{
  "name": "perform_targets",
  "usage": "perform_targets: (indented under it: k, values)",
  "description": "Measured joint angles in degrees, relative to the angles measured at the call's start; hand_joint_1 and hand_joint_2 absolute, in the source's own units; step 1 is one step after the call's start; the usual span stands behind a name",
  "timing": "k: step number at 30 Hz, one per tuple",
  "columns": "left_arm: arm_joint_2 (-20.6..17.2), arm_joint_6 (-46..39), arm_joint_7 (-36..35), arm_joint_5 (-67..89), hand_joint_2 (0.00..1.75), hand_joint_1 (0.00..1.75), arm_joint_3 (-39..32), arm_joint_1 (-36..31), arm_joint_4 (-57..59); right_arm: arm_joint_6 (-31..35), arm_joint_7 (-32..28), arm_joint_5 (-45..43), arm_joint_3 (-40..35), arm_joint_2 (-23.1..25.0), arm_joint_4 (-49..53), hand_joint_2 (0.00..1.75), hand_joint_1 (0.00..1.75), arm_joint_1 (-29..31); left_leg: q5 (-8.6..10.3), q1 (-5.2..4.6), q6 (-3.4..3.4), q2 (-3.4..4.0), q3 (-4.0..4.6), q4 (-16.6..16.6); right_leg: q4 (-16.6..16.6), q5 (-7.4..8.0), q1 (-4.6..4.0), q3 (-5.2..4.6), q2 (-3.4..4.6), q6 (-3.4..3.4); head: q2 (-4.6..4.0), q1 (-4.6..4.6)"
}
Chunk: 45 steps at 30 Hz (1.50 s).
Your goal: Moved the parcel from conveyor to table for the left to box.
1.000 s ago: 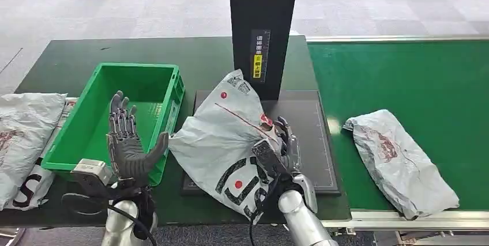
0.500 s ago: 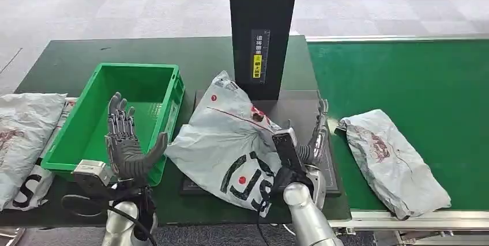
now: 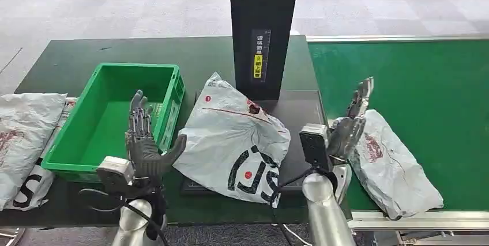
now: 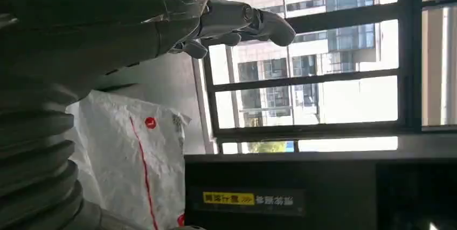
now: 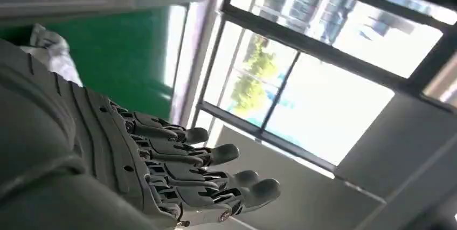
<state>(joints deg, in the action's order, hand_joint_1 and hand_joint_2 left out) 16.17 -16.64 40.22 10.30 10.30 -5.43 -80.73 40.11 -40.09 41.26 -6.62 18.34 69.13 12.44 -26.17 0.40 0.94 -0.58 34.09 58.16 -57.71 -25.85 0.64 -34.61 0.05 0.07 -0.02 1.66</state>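
A crumpled white parcel bag (image 3: 237, 138) with a red line and black lettering lies on the dark pad (image 3: 304, 113) of the table, in front of the black scanner column (image 3: 263, 27); its corner (image 4: 134, 154) appears in the left wrist view. My left hand (image 3: 144, 145) is raised with fingers spread, empty, just left of the bag and in front of the green box (image 3: 124, 116). My right hand (image 3: 349, 125) is lifted off the bag, fingers straight and apart (image 5: 199, 171), between the pad and a second grey parcel (image 3: 389, 162) on the green conveyor (image 3: 427, 84).
More white bags (image 3: 26, 136) lie at the table's left edge beside the green box, which holds nothing. The scanner column stands close behind the parcel. The conveyor's metal rim (image 3: 403, 218) runs along the front right.
My right hand let go of the white parcel and swung right and up toward the conveyor. The parcel settled crumpled on the pad. My left hand shifted slightly right, toward the bag.
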Motion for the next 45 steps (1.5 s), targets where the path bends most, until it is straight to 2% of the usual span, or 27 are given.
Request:
perform_targets:
  k: [4,7,12,18,20,24,28,30,31,32,33,45]
  values:
    - [0.29,-2.36,-0.02,6.39,1.75,0.0,4.31,-4.16,8.62,0.02,-0.07,-2.47,-1.31,-0.41,11.78,0.0,0.0,-2.72,0.0,-0.02,-0.01,0.02,0.0,0.01,0.01,0.01,0.01,-0.01,0.01,0.02,0.0,0.0]
    - [2.13,-3.9,-0.52,13.13,1.75,0.0,6.96,-9.15,20.18,0.02,-0.13,-2.03,-2.55,-0.61,19.94,0.0,0.0,-4.23,0.0,-0.05,-0.01,0.02,-0.03,0.02,0.01,0.03,0.02,0.0,0.02,0.05,0.0,0.0]
    - [4.13,-10.14,-9.27,16.8,1.75,0.0,13.33,-17.19,36.96,0.0,-0.11,-1.48,-2.84,-0.87,26.93,0.0,0.0,-5.6,0.0,-0.09,-0.01,0.26,-0.08,0.02,0.01,0.12,0.03,-0.02,0.24,0.12,0.0,0.0]
    - [4.81,-13.2,-21.42,20.72,1.75,0.0,21.39,-23.0,50.2,0.0,-0.02,-1.87,-2.82,-0.96,29.18,0.0,0.0,-6.01,0.0,-0.09,-0.01,0.29,-0.09,0.01,0.01,0.12,0.01,-0.04,0.27,0.12,0.0,0.0]
    - [4.83,-13.2,-23.54,21.98,1.75,0.0,23.39,-23.97,53.07,0.0,-0.02,-1.98,-2.82,-1.01,29.41,0.0,0.0,-6.09,0.0,-0.09,0.0,0.29,-0.09,0.01,0.01,0.12,0.0,-0.03,0.27,0.12,0.0,0.0]
    - [4.85,-13.2,-25.49,23.1,1.75,0.0,25.85,-25.41,56.28,-0.02,0.02,-2.12,-2.82,-1.2,29.78,0.0,0.0,-6.72,0.0,-0.08,-0.01,0.29,-0.09,-0.01,0.01,0.11,0.01,-0.02,0.26,0.12,0.0,0.0]
    - [5.03,-12.02,-33.1,27.21,1.75,0.0,29.05,-27.08,58.24,-0.02,0.02,-2.25,-2.82,-1.22,29.78,0.0,0.0,-6.76,-0.01,-0.08,-0.02,0.22,-0.13,-0.01,0.01,0.1,0.02,0.09,0.22,0.14,0.0,0.0]
    - [5.22,-11.54,-36.41,29.06,1.75,0.33,30.74,-27.94,59.05,-0.02,0.04,-2.31,-2.82,-1.22,29.78,0.0,0.0,-6.76,-0.03,-0.08,-0.05,0.21,-0.2,-0.01,0.01,0.09,0.03,0.21,0.19,0.15,0.0,0.0]
    - [5.29,-11.49,-37.42,29.61,1.75,0.33,31.45,-28.35,59.38,-0.02,0.04,-2.31,-2.82,-1.22,29.78,0.0,0.0,-6.76,-0.04,-0.08,-0.07,0.22,-0.27,-0.01,0.01,0.08,0.04,0.27,0.19,0.15,0.0,0.0]
    - [5.36,-11.41,-38.12,29.96,1.75,1.57,32.08,-28.67,59.73,-0.04,0.04,-2.33,-2.82,-1.22,29.78,0.0,0.0,-6.76,-0.07,-0.08,-0.12,0.23,-0.33,-0.01,0.01,0.08,0.06,0.32,0.2,0.15,0.0,0.0]
    - [5.4,-11.38,-38.51,30.18,1.75,1.75,32.54,-28.74,59.95,-0.04,0.04,-2.33,-2.82,-1.22,29.78,0.0,0.0,-6.76,-0.08,-0.08,-0.12,0.23,-0.39,-0.01,0.01,0.08,0.07,0.36,0.2,0.15,0.0,0.0]
    - [5.55,-12.56,-41.48,33.49,1.75,1.75,34.09,-29.3,61.76,-0.07,0.04,-2.75,-2.82,-1.22,29.62,0.0,0.0,-6.76,-0.03,-0.08,-0.11,0.27,-0.68,-0.01,0.01,0.1,0.06,0.62,0.21,0.15,0.0,0.0]
